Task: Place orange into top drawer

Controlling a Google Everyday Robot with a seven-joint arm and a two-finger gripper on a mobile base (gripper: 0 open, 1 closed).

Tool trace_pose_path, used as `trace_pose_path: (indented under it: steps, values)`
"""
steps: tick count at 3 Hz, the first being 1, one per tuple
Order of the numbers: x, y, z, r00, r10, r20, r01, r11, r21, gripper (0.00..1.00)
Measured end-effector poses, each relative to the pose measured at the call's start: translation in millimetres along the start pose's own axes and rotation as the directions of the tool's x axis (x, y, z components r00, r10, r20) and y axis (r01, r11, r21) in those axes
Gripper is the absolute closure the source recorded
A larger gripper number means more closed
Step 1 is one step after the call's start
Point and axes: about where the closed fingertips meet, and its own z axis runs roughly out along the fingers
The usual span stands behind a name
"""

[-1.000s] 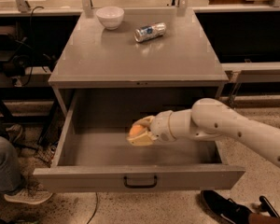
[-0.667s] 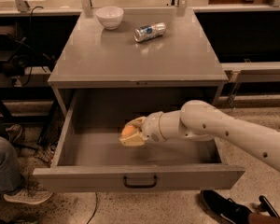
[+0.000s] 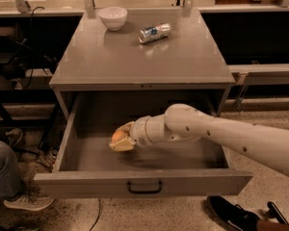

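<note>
the arm (image 3: 231,134) is reaching in from 4 o'clock, and the gripper (image 3: 119,141) is hanging inside the open top drawer (image 3: 144,181), toward 9 o'clock from the drawer's middle. its fingers are clasping the orange (image 3: 117,136) snugly on both sides, carrying it low over the drawer floor; whether it is touching the floor i cannot tell. this is looking like the lowering step just ahead of release. next, the gripper is probably needing to settle the orange down, spread its fingers, and draw away without setting it rolling. the white bowl (image 3: 112,17) and drink can (image 3: 154,32) are lying on the cabinet top (image 3: 111,66), at 11 and 12 o'clock.
</note>
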Motion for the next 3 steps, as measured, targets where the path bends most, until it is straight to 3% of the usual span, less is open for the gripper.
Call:
trace_pose_path:
  steps: [2,3]
  values:
    - [2,-2,24,1.0,0.008,-0.021,-0.008,1.0,0.002,1.0]
    - [8,-2,32,0.999,0.008,-0.042,-0.008,1.0,0.005,0.77]
